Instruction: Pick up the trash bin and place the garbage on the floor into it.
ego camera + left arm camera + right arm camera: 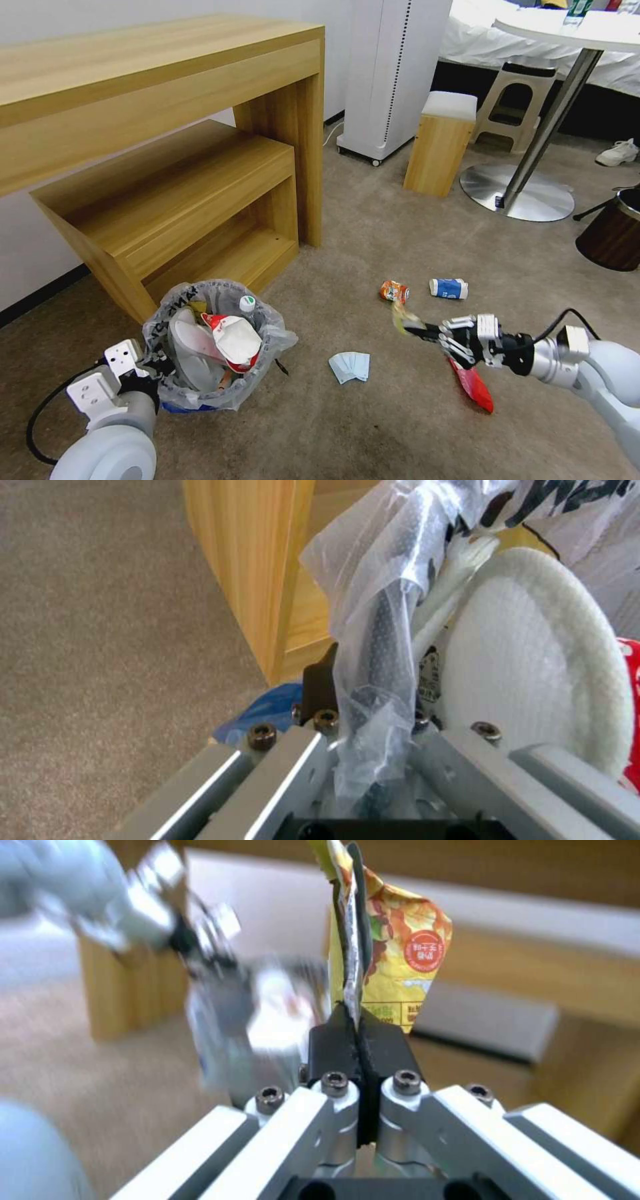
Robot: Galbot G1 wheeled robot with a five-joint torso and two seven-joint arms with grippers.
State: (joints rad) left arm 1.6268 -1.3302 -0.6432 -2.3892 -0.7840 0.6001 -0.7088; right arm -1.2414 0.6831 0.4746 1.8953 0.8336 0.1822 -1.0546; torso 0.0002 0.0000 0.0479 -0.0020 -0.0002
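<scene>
Trash bin point(212, 347), stuffed, hangs off the carpet from the left end effector point(148, 371) clamped on its rim; right end effector point(419, 327) pinches a yellow wrapper point(393, 955) above the floor point(373, 427).

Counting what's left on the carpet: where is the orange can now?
In the head view the orange can lies on the carpet right of centre, beside the blue-white cup, just beyond the right gripper.

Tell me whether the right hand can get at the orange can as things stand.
Probably not yet: the right hand is shut on a yellow wrapper, so it can't grasp. The orange can lies uncovered on the carpet close ahead.
</scene>
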